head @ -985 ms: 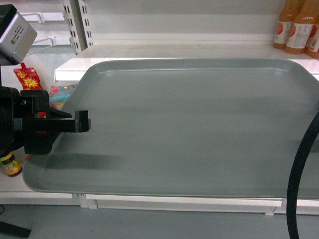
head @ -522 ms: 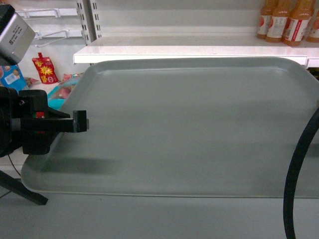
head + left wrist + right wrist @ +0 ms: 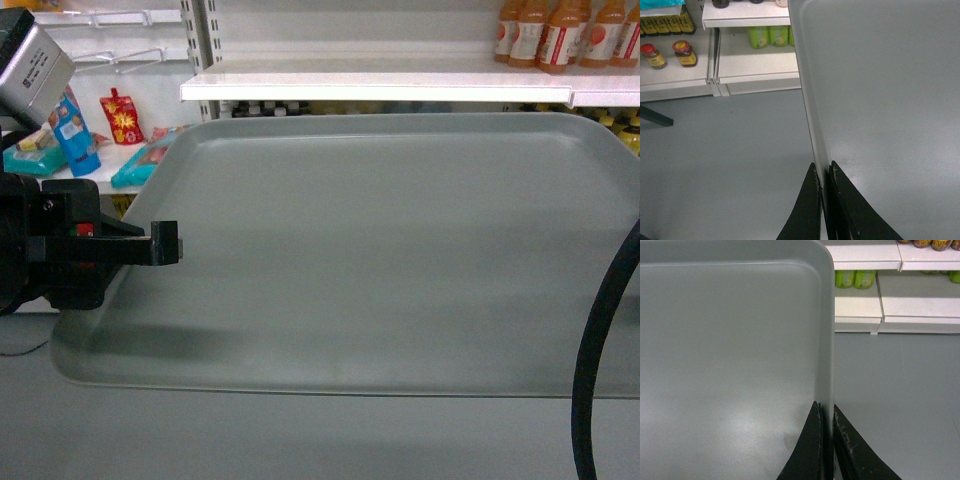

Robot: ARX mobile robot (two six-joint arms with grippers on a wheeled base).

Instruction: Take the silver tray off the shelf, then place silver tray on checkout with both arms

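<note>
Tray (image 3: 400, 250) is off the shelf (image 3: 380, 88), held level over the floor. Left gripper (image 3: 824, 176) and right gripper (image 3: 826, 412) each pinch a side rim — fingers narrow. Judged stiff, light, slippery; 2 opposite mid-rim holds suit it.

The silver tray (image 3: 390, 250) is a broad, dull grey rectangle with rounded corners and a low raised rim, its matte surface bare. It sits roughly level in the air, clear of the shelf (image 3: 380, 88), a white board behind its far edge. Black jaws pinch the rim on both short sides.
</note>
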